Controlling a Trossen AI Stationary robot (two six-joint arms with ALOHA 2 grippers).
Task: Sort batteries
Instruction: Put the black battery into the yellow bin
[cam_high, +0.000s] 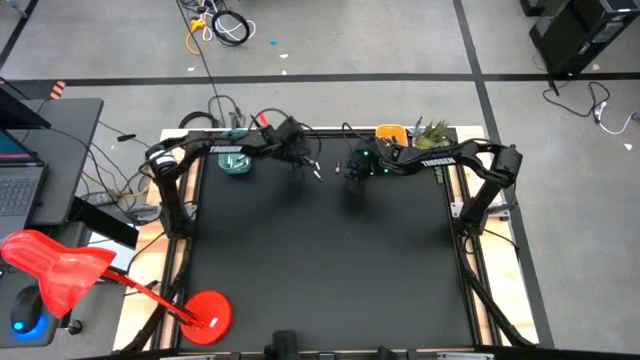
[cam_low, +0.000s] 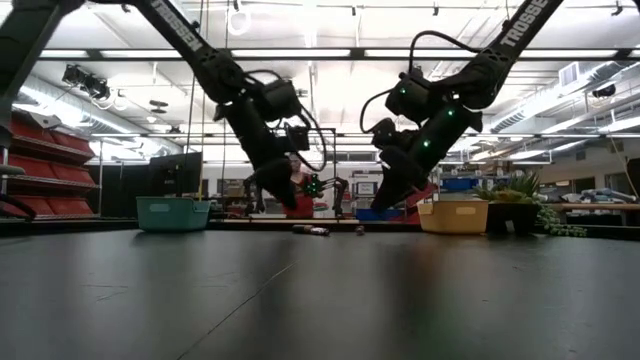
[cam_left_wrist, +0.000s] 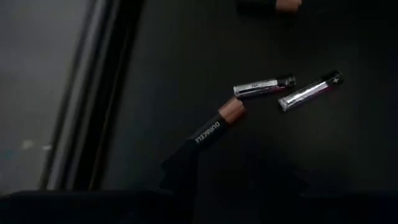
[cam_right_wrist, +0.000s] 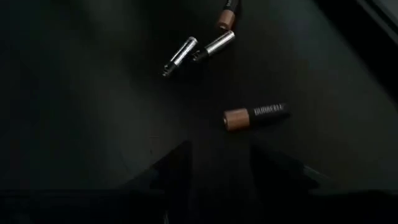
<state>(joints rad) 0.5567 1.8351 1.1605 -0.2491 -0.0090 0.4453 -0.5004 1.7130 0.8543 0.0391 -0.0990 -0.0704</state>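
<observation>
Several batteries lie on their sides on the black mat (cam_high: 320, 260) near its far edge. Two are thin and silvery (cam_left_wrist: 264, 86) (cam_left_wrist: 309, 91). Two are thicker and black with copper ends (cam_left_wrist: 217, 124) (cam_right_wrist: 255, 116). My left gripper (cam_left_wrist: 230, 171) hangs open above the mat, slanting down. Its one fingertip (cam_left_wrist: 182, 163) hides the black end of the nearer copper-ended battery. My right gripper (cam_right_wrist: 221, 158) is open too, slanting down, with the other copper-ended battery just beyond its fingertips. In the low view both grippers (cam_low: 270, 190) (cam_low: 395, 190) stand clear of the mat.
A teal tray (cam_high: 237, 163) sits at the far left of the mat, beside the left arm. A yellow tray (cam_high: 392, 133) and a green plant (cam_high: 432, 130) are at the far right. The mat's near half is bare but for the round red base of a lamp at the left corner.
</observation>
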